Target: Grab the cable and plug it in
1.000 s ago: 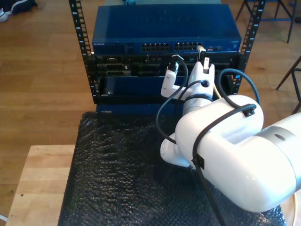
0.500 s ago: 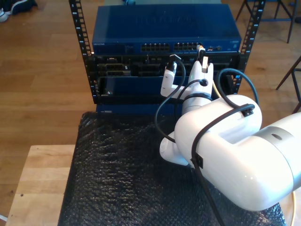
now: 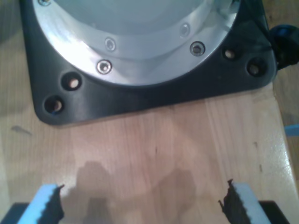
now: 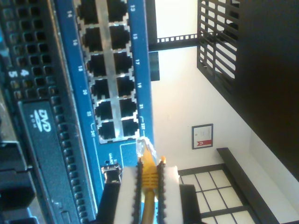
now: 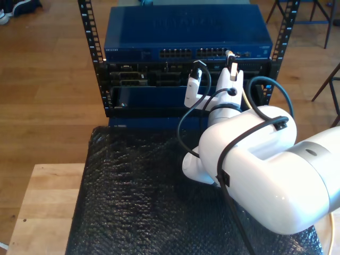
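Observation:
In the second wrist view my second gripper point(image 4: 148, 183) is shut on the yellow cable point(image 4: 148, 173). Its clear plug point(image 4: 141, 148) sticks out past the fingertips and sits just off the end of the blue switch's point(image 4: 126, 156) port rows, beside port 23; whether it touches I cannot tell. In the exterior view that gripper point(image 5: 231, 62) reaches the switch point(image 5: 186, 32) near the right end of its ports, and the cable point(image 5: 245, 99) trails back along the white arm. My first gripper point(image 3: 140, 205) is open above bare wood, nothing between its fingers.
The switch sits in a black rack point(image 5: 90, 37) with other units below. A black bubble-wrap mat point(image 5: 133, 202) covers the wooden table point(image 5: 48, 202). A black arm base plate point(image 3: 140, 93) lies just ahead of my first gripper. Stool legs point(image 5: 329, 85) stand at the exterior view's right.
My second arm has shifted slightly toward the exterior view's right, keeping the plug at the right end of the switch's ports. The grip on the cable is unchanged.

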You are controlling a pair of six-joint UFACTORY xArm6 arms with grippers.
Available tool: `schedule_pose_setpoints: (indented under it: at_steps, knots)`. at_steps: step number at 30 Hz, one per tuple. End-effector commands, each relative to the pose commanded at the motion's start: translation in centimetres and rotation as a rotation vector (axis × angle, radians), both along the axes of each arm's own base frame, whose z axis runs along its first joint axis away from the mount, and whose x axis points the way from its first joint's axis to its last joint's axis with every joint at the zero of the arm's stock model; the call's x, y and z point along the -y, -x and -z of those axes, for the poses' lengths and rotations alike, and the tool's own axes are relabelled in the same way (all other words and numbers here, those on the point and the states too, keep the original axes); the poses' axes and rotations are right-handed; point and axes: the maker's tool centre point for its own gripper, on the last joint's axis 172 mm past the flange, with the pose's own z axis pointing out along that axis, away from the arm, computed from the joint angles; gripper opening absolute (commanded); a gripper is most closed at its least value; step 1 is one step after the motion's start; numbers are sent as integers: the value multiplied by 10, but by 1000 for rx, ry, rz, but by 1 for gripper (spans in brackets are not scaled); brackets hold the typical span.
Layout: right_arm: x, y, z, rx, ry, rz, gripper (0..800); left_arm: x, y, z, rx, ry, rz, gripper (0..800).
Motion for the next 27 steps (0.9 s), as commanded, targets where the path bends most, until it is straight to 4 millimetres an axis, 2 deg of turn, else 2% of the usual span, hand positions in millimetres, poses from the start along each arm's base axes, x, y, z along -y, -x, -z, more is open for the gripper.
schedule_pose_setpoints:
  at_steps: [14, 27]
  knots:
    - [-2, -1, 2, -8, 2, -6, 0, 0, 0, 0, 0, 0, 0, 800]
    - [5, -4, 3, -10, -3, 2, 0, 0, 0, 0, 0, 0, 0, 800]
